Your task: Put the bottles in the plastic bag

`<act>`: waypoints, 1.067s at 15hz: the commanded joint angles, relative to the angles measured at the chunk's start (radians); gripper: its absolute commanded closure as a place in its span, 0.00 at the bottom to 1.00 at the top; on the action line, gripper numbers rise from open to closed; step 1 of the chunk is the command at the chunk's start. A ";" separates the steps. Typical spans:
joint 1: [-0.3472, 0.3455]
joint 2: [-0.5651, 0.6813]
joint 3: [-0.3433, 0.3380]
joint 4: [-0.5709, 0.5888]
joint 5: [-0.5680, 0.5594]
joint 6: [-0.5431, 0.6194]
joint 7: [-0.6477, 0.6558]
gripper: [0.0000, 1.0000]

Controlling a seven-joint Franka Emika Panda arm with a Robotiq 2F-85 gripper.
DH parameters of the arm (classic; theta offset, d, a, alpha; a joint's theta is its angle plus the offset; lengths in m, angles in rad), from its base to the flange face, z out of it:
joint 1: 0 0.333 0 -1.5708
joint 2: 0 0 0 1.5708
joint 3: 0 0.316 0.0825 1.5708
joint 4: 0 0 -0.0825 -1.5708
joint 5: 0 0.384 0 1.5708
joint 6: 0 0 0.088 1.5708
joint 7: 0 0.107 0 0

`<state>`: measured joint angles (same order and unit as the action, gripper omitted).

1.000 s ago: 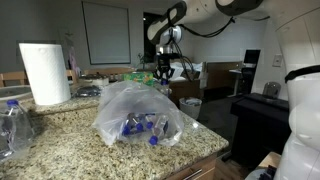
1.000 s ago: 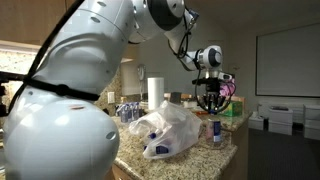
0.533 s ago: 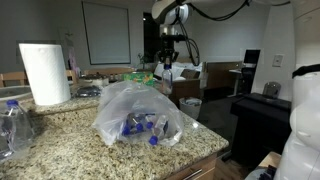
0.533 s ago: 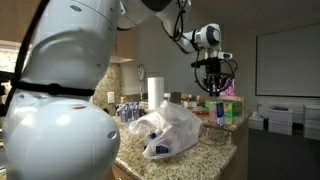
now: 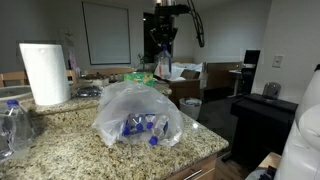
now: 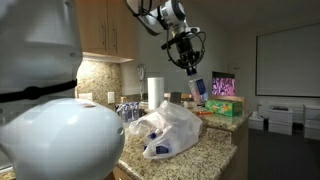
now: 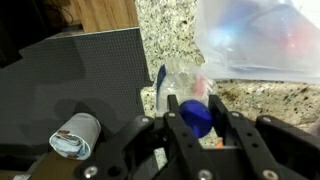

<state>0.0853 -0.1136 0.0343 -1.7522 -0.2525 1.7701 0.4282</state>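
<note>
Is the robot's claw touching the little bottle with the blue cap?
Touching. In the wrist view the gripper pinches the bottle at its blue cap, with fingers on both sides.

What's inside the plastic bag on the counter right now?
Through the plastic bag film, several blue-capped bottles show, lying at its bottom. The crinkled film hides their exact count and labels.

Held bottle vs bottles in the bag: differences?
The small clear blue-capped held bottle hangs tilted in the air, clamped in the fingers; the bagged bottles lie heaped on the speckled granite counter. It is bare; they sit inside the translucent plastic bag. Both have blue caps.
</note>
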 commanded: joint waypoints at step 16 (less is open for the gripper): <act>0.182 -0.169 0.334 -0.369 0.184 -0.205 0.006 0.89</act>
<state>0.2477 -0.3090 0.3482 -2.0886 -0.1050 1.5364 0.4637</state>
